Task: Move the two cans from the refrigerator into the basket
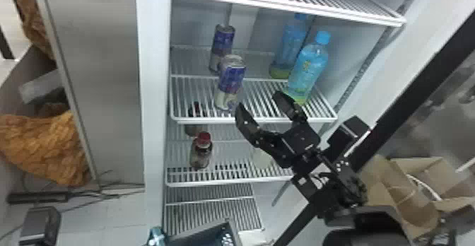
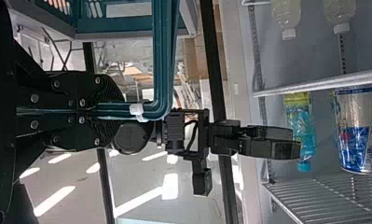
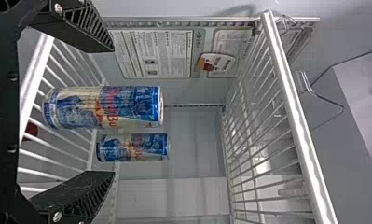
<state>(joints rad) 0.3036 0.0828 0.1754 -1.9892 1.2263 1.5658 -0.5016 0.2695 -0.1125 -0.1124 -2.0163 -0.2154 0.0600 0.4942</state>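
Blue and silver, two cans upright on one white wire rack (image 1: pixel 258 121) of the fridge (image 1: pixel 155 86): near can (image 1: pixel 231 81) toward the rack's front edge, far can (image 1: pixel 222 44) behind it. Same rack, to the right: two blue-capped bottles, near bottle (image 1: pixel 309 66) in front, rear bottle (image 1: pixel 290 47) behind it, both upright.

Level below: red-capped bottle (image 1: pixel 201 155) near the front, dark-capped bottle (image 1: pixel 196 116) behind. Left wrist view adds two pale bottles with white caps (image 2: pixel 286 16) on the level under the cans.

Right gripper (image 1: pixel 259 102): jaws wide, empty, at the front of the cans' rack. One fingertip just beside the near can's base, the other near the near bottle's base. In the right wrist view both cans show in the gap between the fingers.

Left gripper (image 2: pixel 121 111): jaws narrow, closed on the teal handle (image 2: pixel 164 56) of the basket (image 2: pixel 113 24). Basket teal and grey, low before the fridge; its full contents, cannot tell.

Cardboard box (image 1: pixel 411 206), flaps open, outside the fridge to the right, a curved white strip inside
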